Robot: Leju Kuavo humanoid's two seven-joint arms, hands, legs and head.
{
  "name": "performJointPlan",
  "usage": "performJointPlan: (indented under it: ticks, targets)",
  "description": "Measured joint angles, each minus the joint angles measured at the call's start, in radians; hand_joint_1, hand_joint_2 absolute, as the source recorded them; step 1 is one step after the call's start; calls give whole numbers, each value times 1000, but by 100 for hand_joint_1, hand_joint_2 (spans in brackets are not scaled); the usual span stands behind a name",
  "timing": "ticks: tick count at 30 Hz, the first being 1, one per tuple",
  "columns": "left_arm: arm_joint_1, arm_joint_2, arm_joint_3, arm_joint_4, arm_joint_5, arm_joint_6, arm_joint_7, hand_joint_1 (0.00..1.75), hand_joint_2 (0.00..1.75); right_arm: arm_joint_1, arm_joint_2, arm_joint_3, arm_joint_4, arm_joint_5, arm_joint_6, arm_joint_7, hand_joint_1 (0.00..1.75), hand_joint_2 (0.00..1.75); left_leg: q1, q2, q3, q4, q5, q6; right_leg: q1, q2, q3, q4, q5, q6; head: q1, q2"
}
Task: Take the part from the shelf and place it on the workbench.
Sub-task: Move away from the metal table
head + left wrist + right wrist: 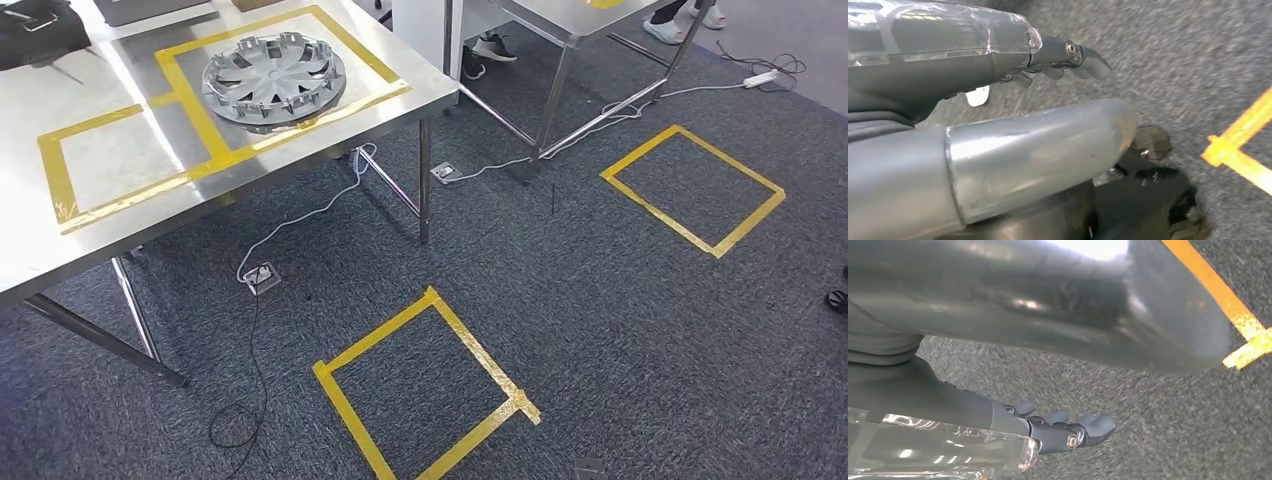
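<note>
My left hand (1048,60): it hangs down by my side, over the grey carpet (1173,60). My fingers (1088,62) are a little bent and spread apart. They hold nothing.
My right hand (1058,427): it hangs down over the carpet too. My fingers (1095,424) are a little apart, and there is nothing in them.
Tape by my hands: a bit of yellow tape (1243,145) lies on the carpet past my left hand. More yellow tape (1233,305) lies on the carpet past my right hand.
Floor close to me: a yellow tape square (425,390) is stuck on the carpet right in front of me. A white cable (300,220) runs along the floor from under the table.
The part (273,80): it is a round silver wheel cover. It lies flat on the shiny metal workbench (110,165), far from both my hands, ahead of me and to my left. No hand touches it.
How the part lies: it sits inside a yellow tape box (280,95) on the workbench top. It is round, so it has no long side. I cannot tell which face is up.
Farther away: another yellow tape square (692,188) is on the carpet to my right. A second metal table (565,30) stands behind it, and a person's shoes (488,48) show near its legs.
</note>
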Motion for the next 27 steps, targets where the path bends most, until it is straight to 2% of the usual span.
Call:
performJointPlan:
  ticks: [1, 3, 4, 5, 7, 8, 9, 10, 11, 12, 13, 14, 15, 16, 18, 19, 20, 22, 23, 24, 25, 26, 27]
  targets:
    - [0, 1, 0, 0, -1, 1, -4, 0, 0, -2, 1, 2, 4, 0, 0, -5, 0, 0, 0, -9, 6, -13, -3, 2, -3, 14, -5, 2, 0, 6, 1, 0]
    - [0, 0, 0, 0, -2, 2, -7, 0, 0, -2, 2, 4, 11, 0, 0, -12, 0, 0, -2, 21, 11, -21, 0, 8, -8, 40, -14, 2, 4, 19, 1, 0]
    - [0, 0, 0, 0, -2, 2, -7, 0, 0, -1, 4, 6, 15, 0, 0, -15, 0, 0, -1, 39, 15, -26, 2, 13, -8, 28, -20, 10, -1, 24, 3, 0]
    - [-1, -1, 0, 0, -2, 2, -7, 0, 0, -3, 5, 7, 18, -1, 0, -16, 0, 0, 0, 58, 18, -31, 4, 17, -7, 3, -34, 35, -17, 28, 9, 0]
    - [1, -2, 0, 0, -2, 2, -3, 0, 0, -10, 7, 11, 23, -4, -1, -17, 0, 0, -1, 101, 21, -36, 3, 22, -7, -69, -90, 144, -76, 38, 27, 0]
    - [3, -2, 0, 0, -1, 2, 0, 0, 0, -14, 8, 14, 24, -6, -1, -17, 0, 0, -3, 123, 21, -36, 2, 22, -9, -89, -124, 211, -105, 44, 34, 0]
    - [4, -1, 0, 0, -1, 3, 4, 0, 0, -15, 8, 17, 26, -7, -1, -17, 0, 0, -3, 142, 21, -36, -1, 22, -12, -100, -148, 260, -121, 48, 37, 0]
    - [3, -1, 0, 0, 0, 5, 6, 0, 0, -13, 9, 19, 29, -8, -1, -17, 0, 0, -3, 159, 22, -35, -3, 20, -15, -106, -156, 277, -117, 51, 40, 0]
    - [2, 0, 0, 0, 1, 7, 7, 0, 0, -10, 9, 21, 32, -9, -1, -17, 0, 0, -3, 173, 24, -35, -6, 18, -18, -111, -143, 257, -97, 52, 43, 0]
    - [0, 0, 0, 0, 1, 10, 8, 0, 0, -8, 9, 23, 35, -9, -2, -17, 0, 0, -3, 185, 27, -35, -8, 15, -20, -120, -113, 201, -62, 51, 47, 0]
    - [-1, 0, 0, 0, 1, 12, 10, 0, 0, -8, 8, 23, 37, -9, -3, -16, 0, 0, -2, 195, 31, -36, -11, 12, -20, -139, -75, 130, -32, 48, 51, 0]
    - [-3, -1, 0, 0, 2, 14, 11, 0, 0, -9, 8, 23, 38, -8, -4, -15, 0, 0, -4, 204, 34, -35, -15, 7, -15, -158, -41, 67, -12, 43, 55, 0]
    - [-4, -1, 0, 0, 3, 16, 13, 0, 0, -12, 8, 24, 39, -7, -5, -14, 0, 0, -6, 213, 36, -35, -18, 1, -10, -174, -19, 24, -4, 36, 58, 0]
    - [-4, -1, 0, 0, 4, 17, 14, 0, 0, -15, 8, 25, 40, -7, -6, -12, 0, 0, -7, 221, 39, -35, -21, -4, -5, -183, -11, 6, -6, 30, 58, 0]
    - [-6, -2, 0, 0, 7, 19, 16, 0, 0, -15, 8, 28, 43, -6, -10, -8, 0, 0, -7, 237, 45, -39, -26, -15, -2, -168, -9, 1, -9, 16, 55, 0]
    - [-7, -3, 0, -1, 9, 19, 17, 0, 0, -13, 8, 29, 45, -5, -12, -6, 0, 0, -5, 219, 49, -35, -33, -21, -3, -159, -5, -4, -8, 10, 51, 0]
    - [-8, -3, 0, -1, 10, 19, 18, 0, 0, -13, 8, 30, 47, -4, -15, -4, 0, 0, -3, 186, 45, -18, -48, -24, -5, -150, 0, -9, -5, 3, 48, 0]
    - [-7, -3, 0, -1, 12, 19, 26, 0, 0, -20, 9, 33, 49, -1, -19, 0, 0, 0, -1, 112, 0, 86, -105, -26, -6, -130, 6, -16, -3, -9, 34, 0]
    - [-6, -3, 0, -1, 14, 18, 31, 0, 0, -24, 9, 36, 50, 0, -19, 2, 0, 0, -2, 98, -38, 158, -136, -24, -5, -116, 6, -16, -3, -13, 26, 0]
    - [-3, -3, 0, -1, 16, 18, 35, 0, 0, -27, 9, 39, 50, 1, -20, 2, 0, 0, -3, 98, -74, 221, -155, -23, -2, -101, 7, -15, -4, -16, 20, 0]
    - [-1, -2, 0, -1, 17, 18, 37, 0, 0, -28, 9, 42, 51, 1, -20, 3, 0, 0, -3, 101, -97, 253, -155, -22, 0, -86, 8, -13, -6, -17, 15, 0]
    - [0, -2, 0, 0, 18, 17, 37, 0, 0, -28, 9, 44, 51, 1, -20, 4, 0, 0, -3, 103, -104, 246, -132, -21, 1, -70, 9, -10, -8, -17, 12, 0]
    - [0, -2, 0, 0, 18, 17, 37, 0, 0, -28, 9, 46, 52, 1, -20, 4, 0, 0, -3, 98, -92, 200, -91, -19, 1, -54, 10, -7, -11, -17, 9, 0]
